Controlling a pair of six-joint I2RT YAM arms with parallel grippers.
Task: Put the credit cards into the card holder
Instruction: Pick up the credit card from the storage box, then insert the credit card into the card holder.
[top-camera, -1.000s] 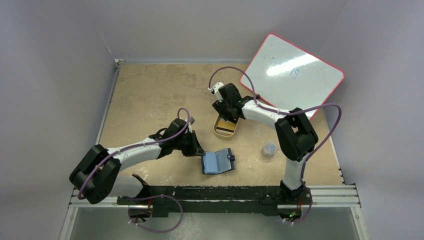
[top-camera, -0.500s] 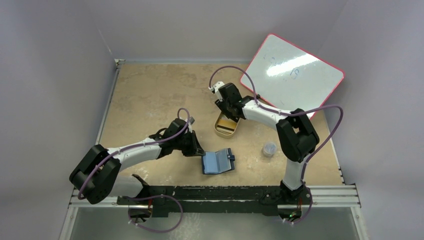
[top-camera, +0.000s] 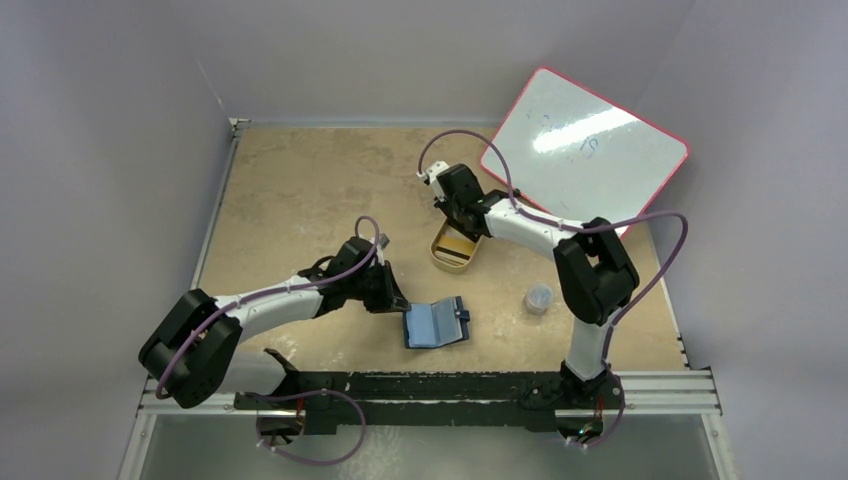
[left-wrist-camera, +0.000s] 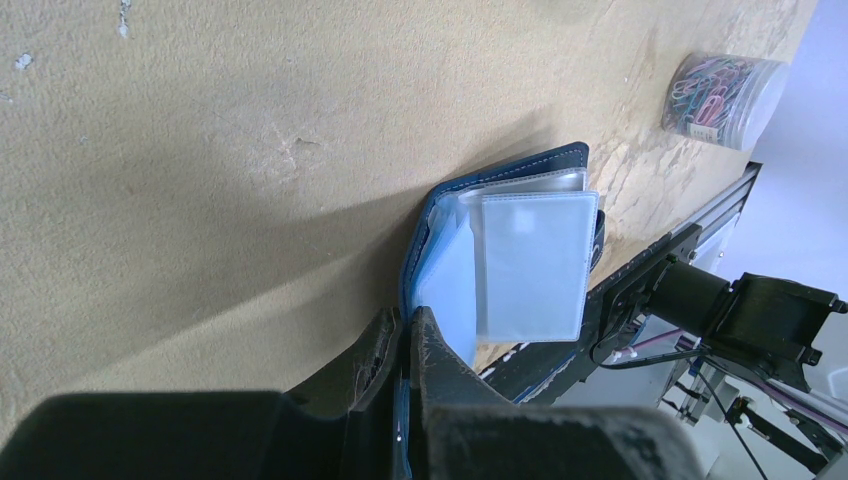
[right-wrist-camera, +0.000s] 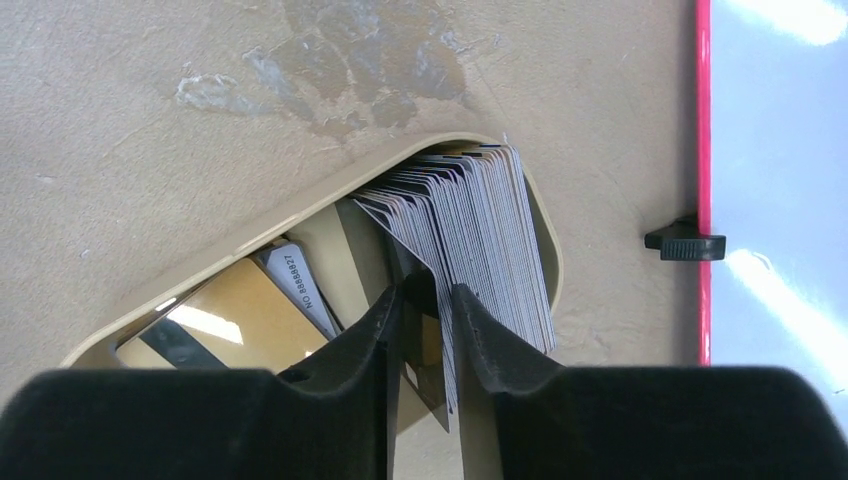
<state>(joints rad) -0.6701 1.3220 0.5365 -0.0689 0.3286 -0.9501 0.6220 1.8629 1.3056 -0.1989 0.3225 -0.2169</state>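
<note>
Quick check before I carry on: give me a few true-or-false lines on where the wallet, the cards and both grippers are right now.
1. The wallet lies open on the table. True.
2. The left gripper is open and clear of the wallet. False: it is shut on the wallet's edge.
3. The cards sit in the tan tray. True.
4. The right gripper hovers over the wallet. False: it is down in the tan tray, its fingers astride part of the card stack.
5. The jar of paper clips stands left of the wallet. False: in the top view it stands to the wallet's right, by the right arm.
</note>
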